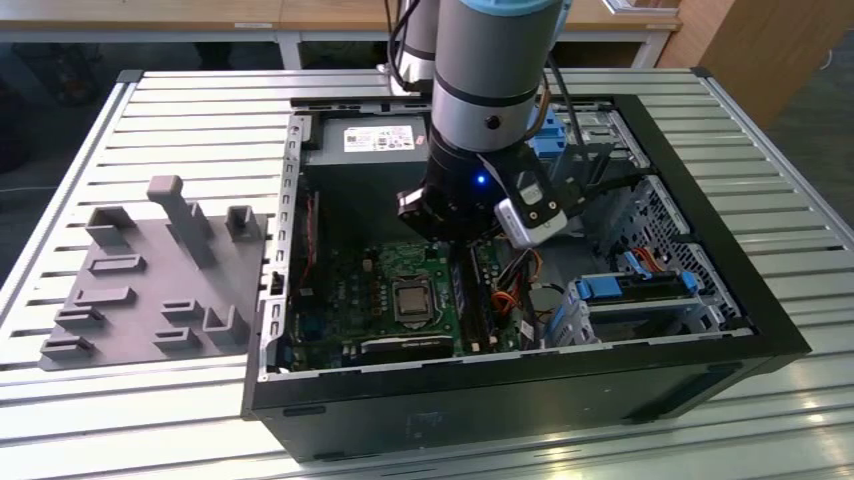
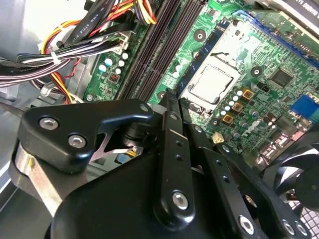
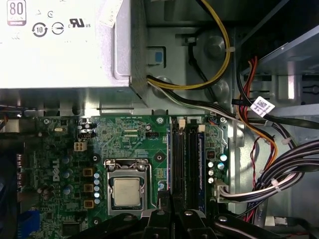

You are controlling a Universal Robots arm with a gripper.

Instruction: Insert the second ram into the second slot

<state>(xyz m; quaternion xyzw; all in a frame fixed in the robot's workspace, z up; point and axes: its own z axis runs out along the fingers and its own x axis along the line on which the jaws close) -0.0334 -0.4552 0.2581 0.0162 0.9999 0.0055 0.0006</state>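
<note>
My gripper [image 1: 455,243] hangs inside the open computer case [image 1: 747,330], low over the green motherboard [image 1: 360,290]. Two long dark memory slots [image 3: 184,159] run side by side next to the processor socket [image 3: 125,191]. In both wrist views the black fingertips [image 3: 162,200] sit close together, just short of the near end of the slots [image 2: 152,55]. My gripper [image 2: 173,98] looks shut with a thin memory stick between its fingers. The second ram is in view, held in my gripper. I cannot tell which slot is the second slot, or whether a stick sits in either.
A grey power supply [image 3: 60,45] lies beyond the far end of the board. Bundled cables [image 3: 269,169] run beside the slots. A drive cage with blue parts [image 1: 634,290] stands at the exterior view's right. A grey holder fixture [image 1: 147,290] lies on the slatted table outside the case.
</note>
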